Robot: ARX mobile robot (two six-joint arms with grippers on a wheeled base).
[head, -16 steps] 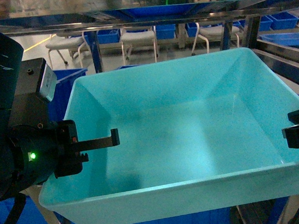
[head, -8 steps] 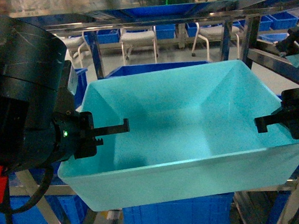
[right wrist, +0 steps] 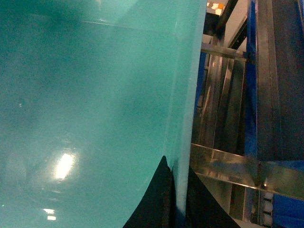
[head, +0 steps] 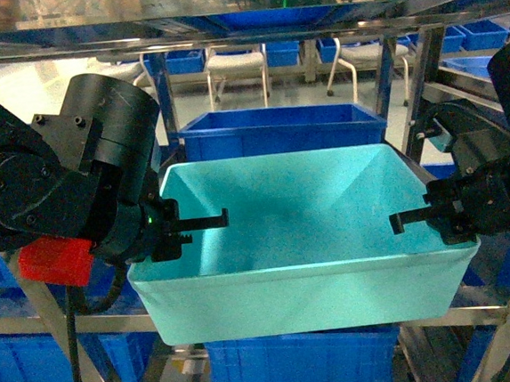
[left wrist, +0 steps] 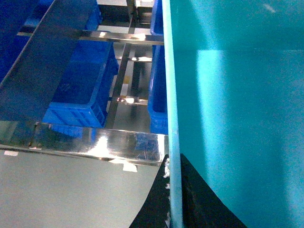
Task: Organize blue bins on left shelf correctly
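Turquoise plastic is filling your view: you are carrying the light tub between both arms, level, in front of the steel rack. Your left gripper is pinching the tub's left rim, and the left wrist view shows dark fingers on either side of that thin wall. Your right gripper is clamping the right rim the same way, pads straddling the edge.

Judging by this, the pick-up is done and the placing is left; whether the tub is resting on anything yet is hidden.

Just beyond the far wall a royal-blue bin is sitting on the tier, so room ahead looks tight. More blue bins are lying below, and a slanted upright is standing near the right arm.
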